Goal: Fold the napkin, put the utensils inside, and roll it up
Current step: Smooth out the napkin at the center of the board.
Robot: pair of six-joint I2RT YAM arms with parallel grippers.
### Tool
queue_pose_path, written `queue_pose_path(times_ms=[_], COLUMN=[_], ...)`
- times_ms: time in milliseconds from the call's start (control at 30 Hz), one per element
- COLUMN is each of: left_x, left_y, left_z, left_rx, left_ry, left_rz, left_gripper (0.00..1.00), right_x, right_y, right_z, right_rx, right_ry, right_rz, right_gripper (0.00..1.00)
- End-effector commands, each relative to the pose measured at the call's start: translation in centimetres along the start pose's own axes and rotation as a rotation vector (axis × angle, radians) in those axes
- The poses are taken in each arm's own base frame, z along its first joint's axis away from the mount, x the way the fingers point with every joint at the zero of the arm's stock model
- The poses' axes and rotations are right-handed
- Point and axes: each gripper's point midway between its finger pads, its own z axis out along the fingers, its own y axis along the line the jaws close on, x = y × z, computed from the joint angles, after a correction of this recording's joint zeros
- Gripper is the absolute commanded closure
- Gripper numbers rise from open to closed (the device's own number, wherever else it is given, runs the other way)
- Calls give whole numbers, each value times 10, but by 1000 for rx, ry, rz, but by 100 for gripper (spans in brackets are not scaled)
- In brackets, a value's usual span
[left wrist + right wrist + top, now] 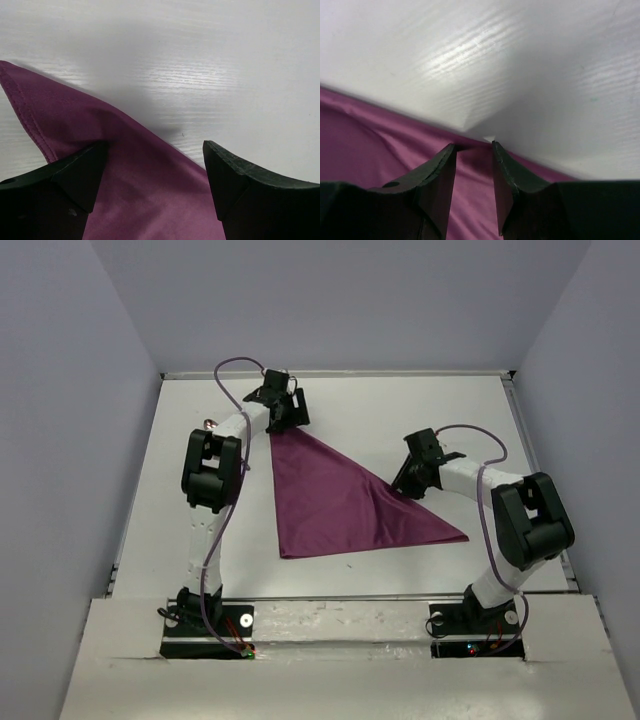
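Presently: plum-purple cloth napkin (335,505), folded into a triangle, flat on the white table (450,415); my left pincer (155,150) spread wide over its far corner, my right pincer (474,146) part open over its long edge.

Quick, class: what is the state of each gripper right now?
Left gripper: open, jaws wide above the plum-purple cloth napkin, holding nothing.
Right gripper: part open, over the napkin's edge.
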Motion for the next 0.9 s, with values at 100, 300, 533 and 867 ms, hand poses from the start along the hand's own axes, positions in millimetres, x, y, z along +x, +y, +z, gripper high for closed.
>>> queue_pose_path(times_ms=[100,300,533,867], left_x=[-7,-25,-41,-48], left_y=[-4,-10,-16,-2], left_z=[3,-22,-52,-39], left_rx=[-6,-2,9,-51], left_ry=[-38,-89,-138,-167], left_rz=[23,25,26,5], left_gripper=[10,10,10,10], right_x=[9,-11,-35,0], right_y=[-34,-16,23,13], right_z=[7,-15,-59,-44], right_rx=[100,37,-84,-62], right_ry=[-29,-87,-165,-74], right_rz=[-23,-51,-102,-117], right_gripper=[60,60,59,57])
